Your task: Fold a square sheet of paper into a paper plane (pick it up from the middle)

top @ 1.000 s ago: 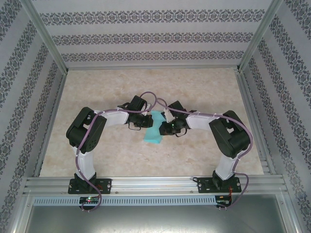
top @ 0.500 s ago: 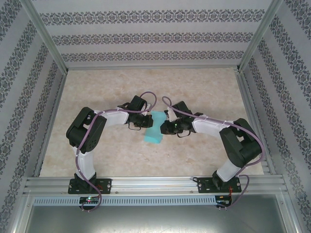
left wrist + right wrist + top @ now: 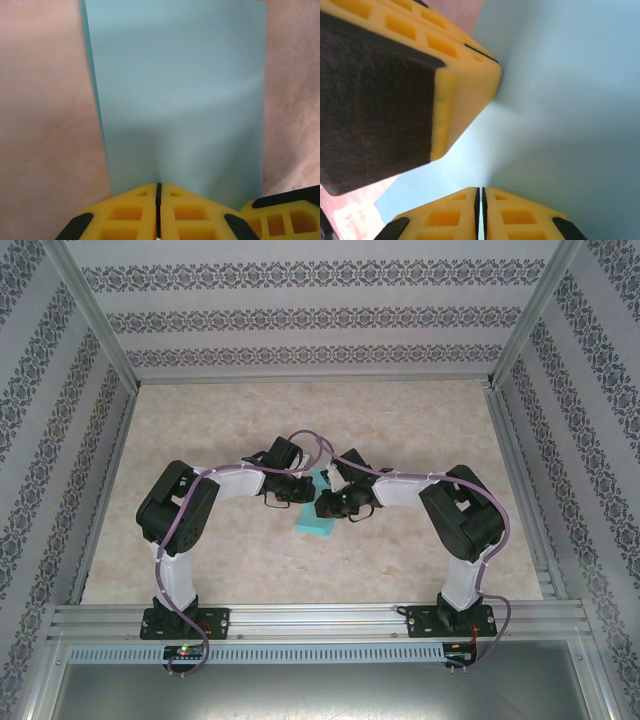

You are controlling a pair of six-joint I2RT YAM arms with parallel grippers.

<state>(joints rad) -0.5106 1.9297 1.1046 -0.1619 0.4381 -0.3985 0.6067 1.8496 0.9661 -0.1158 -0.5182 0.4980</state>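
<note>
- The square sheet of paper shows as a narrow teal strip. A second edge peeks out along its left side in the left wrist view, so it seems doubled over already. It looks far from a pointed dart.
- The left tool has its yellow pads pressed together on the sheet's near edge, with no gap between them. From above it sits at the sheet's left side.
- The right tool is likewise pinched flat on the sheet, just beside the other pinch, at the sheet's right side.
- The step in hand looks like setting the next crease. To do it well, hold one pinch as the anchor and move the other slowly, so the thin sheet neither tears nor bows.
- Line up the sheet's edges before pressing, because any skew will carry into the wings.
- The bench lies below the sheet and spreads well out from it on every side. Lower the sheet onto it for a firm crease.
</note>
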